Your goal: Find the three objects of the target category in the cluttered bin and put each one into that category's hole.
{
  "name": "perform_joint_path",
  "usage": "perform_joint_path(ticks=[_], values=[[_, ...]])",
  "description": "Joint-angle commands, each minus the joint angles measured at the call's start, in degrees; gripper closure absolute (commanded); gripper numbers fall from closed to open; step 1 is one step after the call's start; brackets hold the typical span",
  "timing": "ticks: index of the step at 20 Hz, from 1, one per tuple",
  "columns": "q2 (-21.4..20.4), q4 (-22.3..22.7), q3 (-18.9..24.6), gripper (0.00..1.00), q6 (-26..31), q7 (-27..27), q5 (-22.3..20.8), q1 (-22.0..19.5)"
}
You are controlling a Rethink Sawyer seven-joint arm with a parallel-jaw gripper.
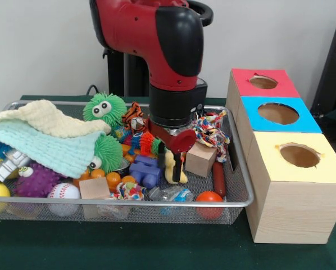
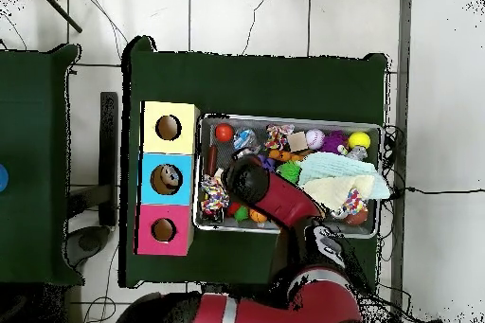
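Note:
My gripper (image 1: 171, 163) is down inside the wire bin (image 1: 244, 169), near its right middle. It is open around a pale yellow bone-shaped toy (image 1: 169, 170) that stands upright between the fingers. A purple block (image 1: 145, 171) lies just left of the toy and a wooden cube (image 1: 200, 159) just right. Beside the bin stand three boxes with round holes: red (image 1: 263, 82), blue (image 1: 278, 113) and yellow (image 1: 299, 155). In the overhead view the arm (image 2: 256, 185) hides the gripper over the bin (image 2: 289, 117), and the yellow (image 2: 169, 128), blue (image 2: 166, 179) and red (image 2: 163, 230) boxes sit to its left.
The bin is crowded: green fuzzy toys (image 1: 104, 108), a tiger toy (image 1: 134, 116), a rope toy (image 1: 210, 130), a red sausage (image 1: 219, 178), an orange ball (image 1: 208, 198), a baseball (image 1: 63, 194), a purple spiky ball (image 1: 37, 180) and folded cloths (image 1: 44, 140).

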Motion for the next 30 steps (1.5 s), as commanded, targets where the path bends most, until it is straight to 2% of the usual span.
perform_joint_path(ticks=[1,4,7,10,16,30], values=[[1.29,-0.4,1.75,0.0,0.79,15.46,6.8,2.61],[4.49,-1.86,-1.61,0.0,-1.48,19.94,12.37,5.66],[5.97,-2.17,-3.22,0.0,-2.05,22.31,17.14,7.66],[7.23,-3.16,-4.83,0.0,-2.33,21.06,19.3,8.9],[6.96,-3.41,-4.8,0.0,-2.38,17.4,19.23,8.23],[8.51,-6.04,-4.29,0.0,-4.61,15.76,19.22,7.37]])
